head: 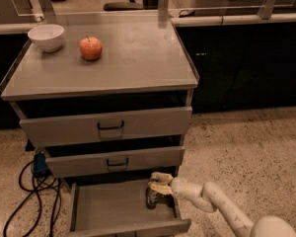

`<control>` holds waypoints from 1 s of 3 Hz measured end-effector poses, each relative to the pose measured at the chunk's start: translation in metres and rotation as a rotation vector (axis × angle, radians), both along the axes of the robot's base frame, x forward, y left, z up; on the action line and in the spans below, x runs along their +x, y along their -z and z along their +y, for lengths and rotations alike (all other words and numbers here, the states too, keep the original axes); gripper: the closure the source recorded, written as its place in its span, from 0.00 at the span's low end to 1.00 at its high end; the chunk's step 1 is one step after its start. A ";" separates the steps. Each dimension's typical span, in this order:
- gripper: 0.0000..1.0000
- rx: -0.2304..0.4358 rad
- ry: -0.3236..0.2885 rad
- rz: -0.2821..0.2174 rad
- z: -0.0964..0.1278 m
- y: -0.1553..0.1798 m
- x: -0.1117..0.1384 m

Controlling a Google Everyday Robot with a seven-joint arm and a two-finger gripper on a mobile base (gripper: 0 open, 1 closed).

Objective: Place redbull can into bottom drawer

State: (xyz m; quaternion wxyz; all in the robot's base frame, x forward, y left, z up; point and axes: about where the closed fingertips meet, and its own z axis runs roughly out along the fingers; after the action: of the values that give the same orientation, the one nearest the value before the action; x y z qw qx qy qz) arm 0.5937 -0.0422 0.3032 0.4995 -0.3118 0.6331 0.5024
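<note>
The bottom drawer (108, 209) is pulled open below two grey drawers with black handles. The redbull can (151, 197) stands upright inside it near the right wall, small, dark and metallic. My gripper (158, 184) reaches into the drawer from the right on a white arm (217, 204). Its pale fingers sit at the can's top. The can's base looks to rest on the drawer floor.
A white bowl (46, 36) and a red-orange apple (91, 48) stand on the cabinet top (133, 58). The middle drawer (116, 161) hangs just above my gripper. Black cables and a blue plug (39, 164) lie on the floor at the left.
</note>
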 end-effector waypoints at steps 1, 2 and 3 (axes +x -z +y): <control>1.00 -0.039 -0.011 0.002 0.002 0.000 -0.001; 1.00 -0.113 -0.020 0.017 -0.002 0.009 0.001; 1.00 -0.304 -0.064 0.065 -0.008 0.027 0.001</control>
State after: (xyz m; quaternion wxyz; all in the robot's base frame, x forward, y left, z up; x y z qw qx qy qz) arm 0.5944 -0.0506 0.2762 0.4093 -0.3874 0.7074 0.4265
